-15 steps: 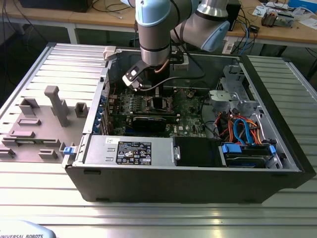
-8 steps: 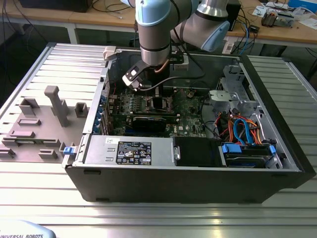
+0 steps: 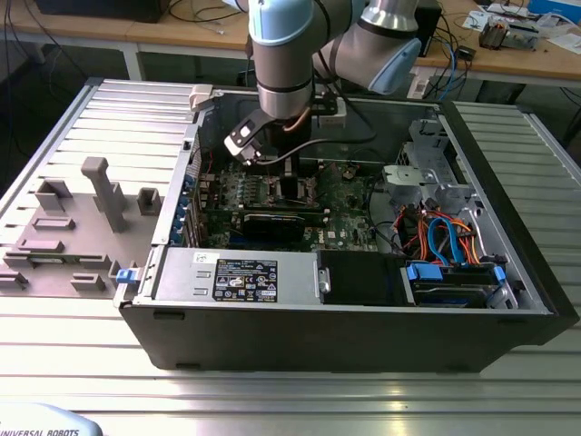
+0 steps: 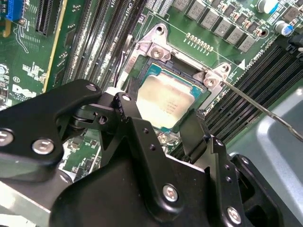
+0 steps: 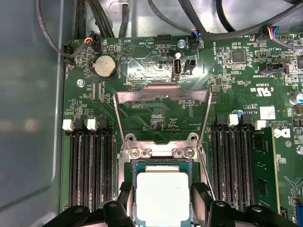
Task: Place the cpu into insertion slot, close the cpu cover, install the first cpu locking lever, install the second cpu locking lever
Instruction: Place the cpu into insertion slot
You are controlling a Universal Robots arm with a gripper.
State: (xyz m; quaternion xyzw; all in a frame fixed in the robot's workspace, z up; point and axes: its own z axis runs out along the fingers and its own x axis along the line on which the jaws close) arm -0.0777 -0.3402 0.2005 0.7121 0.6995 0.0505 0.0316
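One cpu [image 5: 162, 198] in insertion slot [image 5: 161, 162], beneath pincer [image 5: 163, 189]

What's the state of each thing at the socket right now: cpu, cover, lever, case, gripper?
cpu: lying flat in the insertion slot.
cpu cover: open, swung back off the slot.
locking lever: unlatched, angled out away from the slot.
computer case: on its side, side panel off, board exposed.
gripper: down inside the case, right at the cpu.
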